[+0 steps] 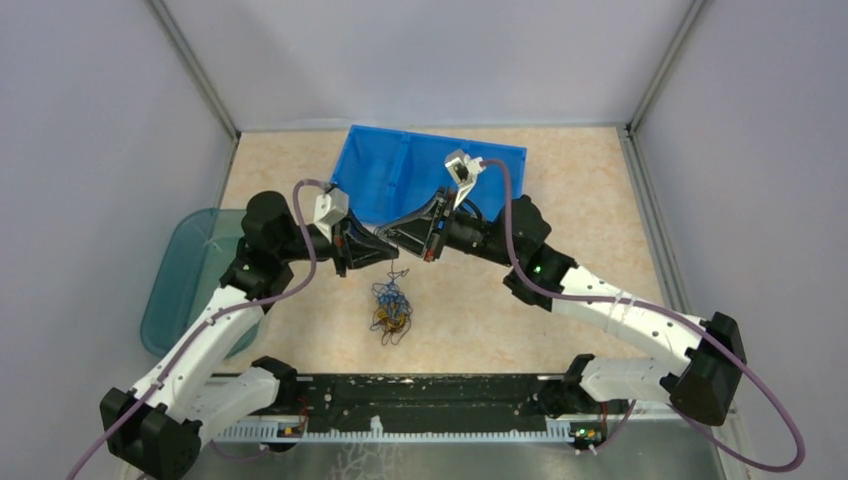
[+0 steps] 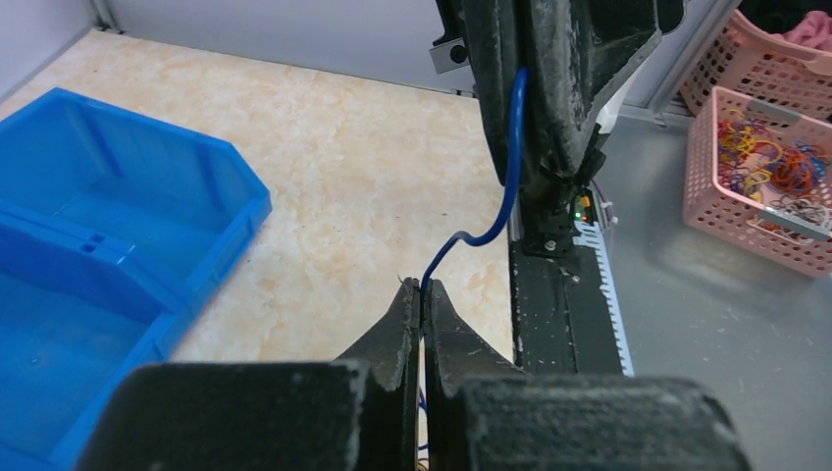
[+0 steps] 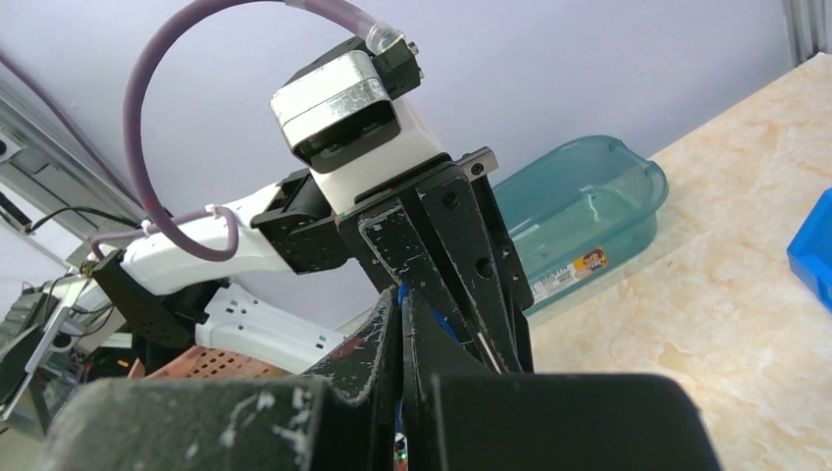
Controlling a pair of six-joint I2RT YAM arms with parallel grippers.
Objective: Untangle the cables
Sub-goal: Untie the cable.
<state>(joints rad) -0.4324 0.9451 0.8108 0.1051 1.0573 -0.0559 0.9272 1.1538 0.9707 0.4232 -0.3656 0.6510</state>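
From above, both arms reached to the middle of the speckled beige table (image 1: 560,200). The left gripper (image 1: 378,254) and right gripper (image 1: 405,238) met tip to tip. Just below them, towards 6 o'clock, was the knot of cables (image 1: 391,312), thin curly loops in blue, black and yellow-orange. A fine strand rose from it to the fingers. Whether the knot touched the table could not be told. A glossy blue bin (image 1: 400,165) with compartments sat at 12 o'clock, and a translucent teal tub (image 1: 180,280) at 9 o'clock.

In the left wrist view, the left gripper (image 2: 422,290) had its matte black, tapered jaws pressed together on a smooth blue wire (image 2: 510,167). The wire curved in an S up towards 1 o'clock, into the scuffed black right gripper (image 2: 549,88). The blue bin (image 2: 108,245) filled the 9 o'clock side. A pink lattice basket (image 2: 755,206) of coloured loops stood at 3 o'clock.

In the right wrist view, the right gripper (image 3: 400,299) had its speckled jaws closed on the blue wire (image 3: 441,325), a sliver of which showed between them. Directly beyond, the left gripper (image 3: 442,245) pointed back at it. The teal tub (image 3: 589,211), with rounded corners, lay at 2 o'clock.
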